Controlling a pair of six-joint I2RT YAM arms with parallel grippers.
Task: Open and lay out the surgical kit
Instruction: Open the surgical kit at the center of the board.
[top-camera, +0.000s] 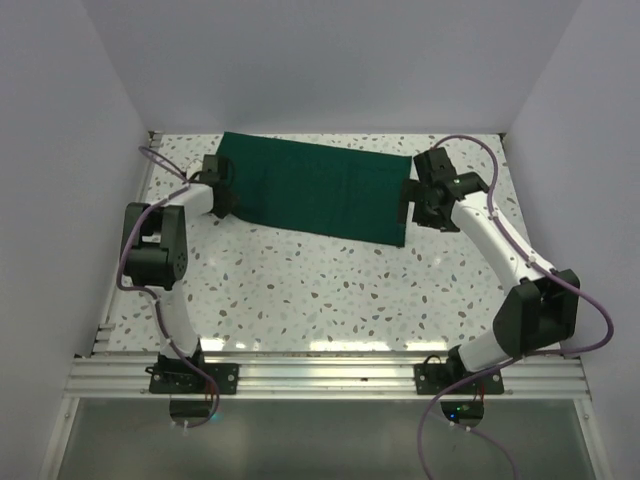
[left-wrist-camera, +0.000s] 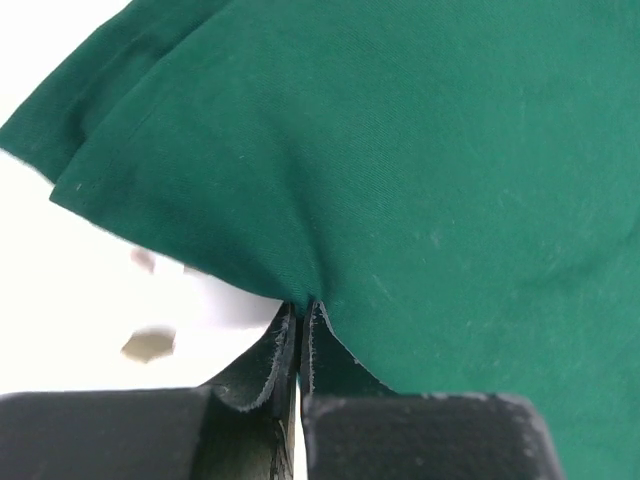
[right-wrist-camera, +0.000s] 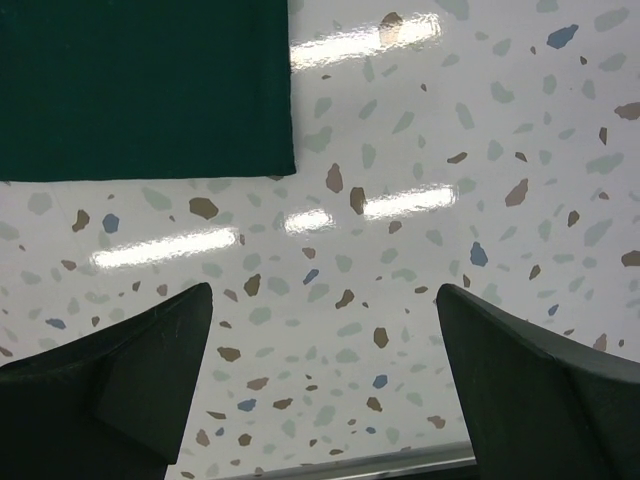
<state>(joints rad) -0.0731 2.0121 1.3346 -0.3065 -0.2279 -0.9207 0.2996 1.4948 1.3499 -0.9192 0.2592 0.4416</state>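
The surgical kit shows as a dark green cloth wrap (top-camera: 315, 190) lying folded in a long flat rectangle at the back of the speckled table. My left gripper (top-camera: 228, 197) is at the wrap's left end. In the left wrist view its jaws are shut on a pinched fold at the cloth's (left-wrist-camera: 420, 150) edge, which bunches at the left gripper (left-wrist-camera: 300, 312). My right gripper (top-camera: 408, 206) hangs at the wrap's right end. In the right wrist view the right gripper (right-wrist-camera: 325, 292) is open over bare table, and a cloth corner (right-wrist-camera: 140, 80) lies ahead to its left, apart from the fingers.
White walls close in the speckled table (top-camera: 320, 290) on the left, back and right. An aluminium rail (top-camera: 320, 375) with both arm bases runs along the near edge. A metal strip (right-wrist-camera: 350, 465) edges the table under the right gripper.
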